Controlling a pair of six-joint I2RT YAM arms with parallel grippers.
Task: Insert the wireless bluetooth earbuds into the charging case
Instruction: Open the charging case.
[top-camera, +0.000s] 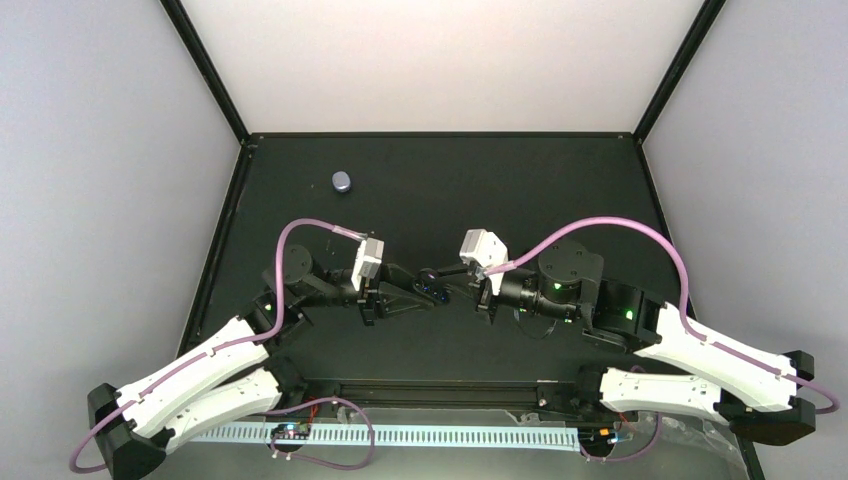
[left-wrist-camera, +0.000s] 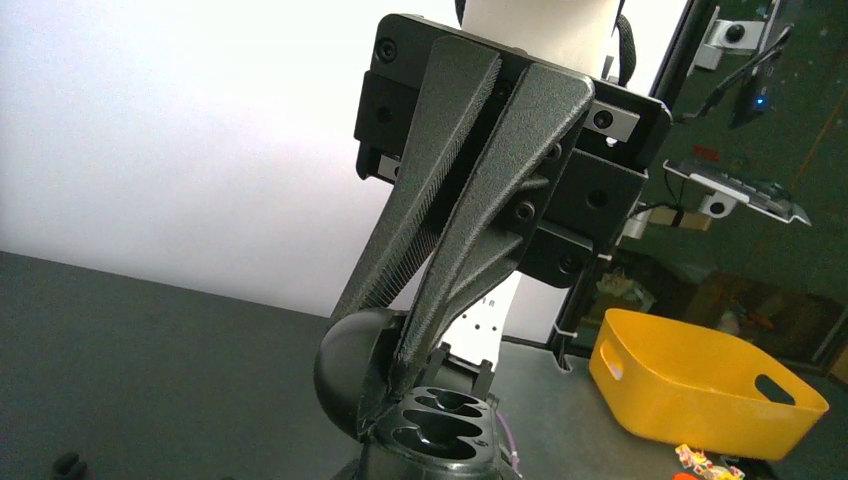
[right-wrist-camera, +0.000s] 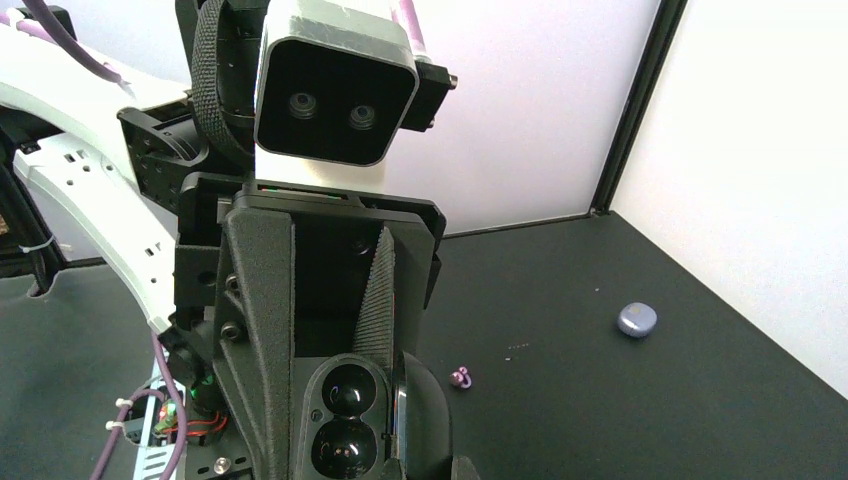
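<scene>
The lavender charging case lies closed on the black table at the far left, well away from both grippers. It also shows in the right wrist view. One lilac earbud lies on the table beside the grippers; I see no second one. My left gripper and right gripper meet at mid-table on a small black oval case, which is open. The left gripper clamps its base. The right gripper pinches the lid.
White walls and black frame posts enclose the table. A yellow bin stands outside the cell, seen in the left wrist view. A cable track runs along the near edge by the arm bases.
</scene>
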